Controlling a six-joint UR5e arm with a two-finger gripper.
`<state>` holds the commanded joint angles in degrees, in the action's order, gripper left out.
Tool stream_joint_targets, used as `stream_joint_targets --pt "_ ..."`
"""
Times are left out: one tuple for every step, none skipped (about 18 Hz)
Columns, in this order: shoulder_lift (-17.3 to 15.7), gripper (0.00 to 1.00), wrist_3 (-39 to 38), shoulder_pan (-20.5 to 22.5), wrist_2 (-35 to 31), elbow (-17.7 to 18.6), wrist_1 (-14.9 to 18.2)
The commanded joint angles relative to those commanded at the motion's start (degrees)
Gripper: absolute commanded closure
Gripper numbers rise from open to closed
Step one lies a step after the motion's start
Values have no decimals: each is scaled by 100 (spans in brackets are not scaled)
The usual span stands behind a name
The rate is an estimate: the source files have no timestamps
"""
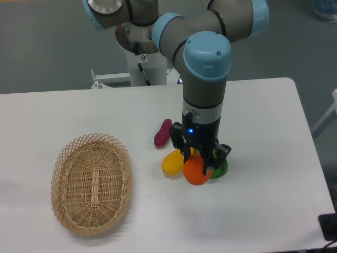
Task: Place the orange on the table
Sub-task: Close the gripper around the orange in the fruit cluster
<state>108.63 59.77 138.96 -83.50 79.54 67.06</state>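
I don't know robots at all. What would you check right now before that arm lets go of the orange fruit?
1. Gripper around the orange: ok, its fingers sit on either side.
2. Orange resting on the table: not ok; it is held well above the surface.
3. Room around it: ok; the yellow fruit and green fruit lie well below it.
4. Magenta fruit: ok, lying apart behind.
5. Wicker basket: ok, empty and well to the side.

Robotics lab: pedestal-mounted arm (205,63) at a bare white table (263,158), grey floor (42,47).
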Motion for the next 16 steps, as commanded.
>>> stream_joint_targets --pt "0 66 0 -9 -9 52 -17" --pt "0 66 0 -9 0 61 -18" --pt "0 66 0 -9 0 44 -18" --pt "9 66 -9 -9 0 27 -18" --pt "26 66 -9 -9 0 26 -18" --pt "26 66 0 -9 0 26 -18" --pt "26 66 0 -9 0 26 -18" --pt "26 66 0 -9 0 18 -18" --pt "26 66 -9 -9 0 18 -18" --pt "35 66 -17 -17 0 9 -18" --pt "44 66 -26 -18 0 9 -18" --pt "53 66 -35 -18 0 9 -18" --pt "53 66 -35 -18 0 9 -18" --pt "53 66 -35 -26 -9 9 -18" --pt "70 66 -44 -26 -9 9 -18" --pt "79 66 -53 -26 -17 26 -18"
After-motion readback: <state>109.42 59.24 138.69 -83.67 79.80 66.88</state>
